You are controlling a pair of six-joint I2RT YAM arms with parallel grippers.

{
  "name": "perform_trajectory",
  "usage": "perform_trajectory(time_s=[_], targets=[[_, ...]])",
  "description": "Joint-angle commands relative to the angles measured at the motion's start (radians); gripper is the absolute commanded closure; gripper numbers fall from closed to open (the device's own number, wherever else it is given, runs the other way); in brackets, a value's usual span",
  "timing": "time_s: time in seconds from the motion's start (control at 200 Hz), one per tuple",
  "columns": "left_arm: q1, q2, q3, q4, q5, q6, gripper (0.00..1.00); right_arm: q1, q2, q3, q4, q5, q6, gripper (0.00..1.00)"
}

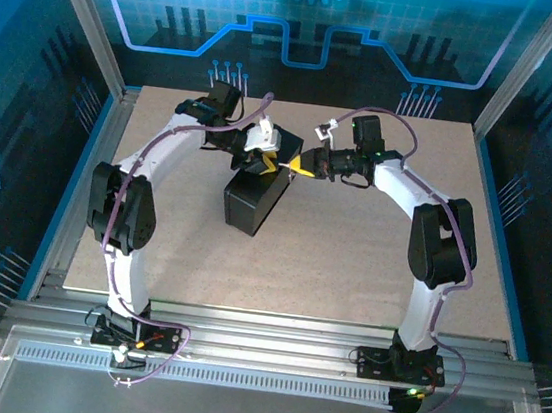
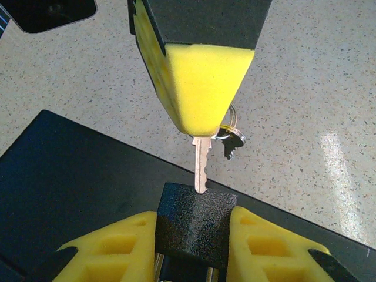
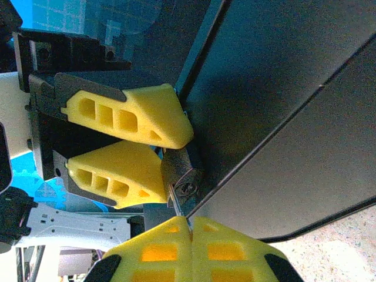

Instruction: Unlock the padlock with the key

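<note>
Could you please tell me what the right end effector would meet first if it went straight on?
Most likely the dark grey textured metal padlock, at whose end its small thin metal key points.

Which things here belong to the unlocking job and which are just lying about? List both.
In the job: padlock, clamped in left gripper; key, pinched in right gripper, its tip at the padlock.
Lying about: black box under them; small spare key dangling beside the pinched key; speckled table.

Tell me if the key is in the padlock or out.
Not seated: the key shows nearly its whole blade bare, tip just touching the padlock. Whether the tip has entered, cannot tell.
</note>
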Motion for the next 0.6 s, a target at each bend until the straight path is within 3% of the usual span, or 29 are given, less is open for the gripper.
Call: perform_trajectory(time_s=[0.0,0.595], targets=[[-0.013,0.001,-0.044,-0.081,0.009,0.001,0.74,0.002,0.007,-0.035,0.024,-0.018,0.026,1.0],[-0.013,-0.025,-0.077,-0.078,-0.001,-0.005,0.74,-0.015,-0.036,-0.111,0.093,-0.026,0.07,1.0]])
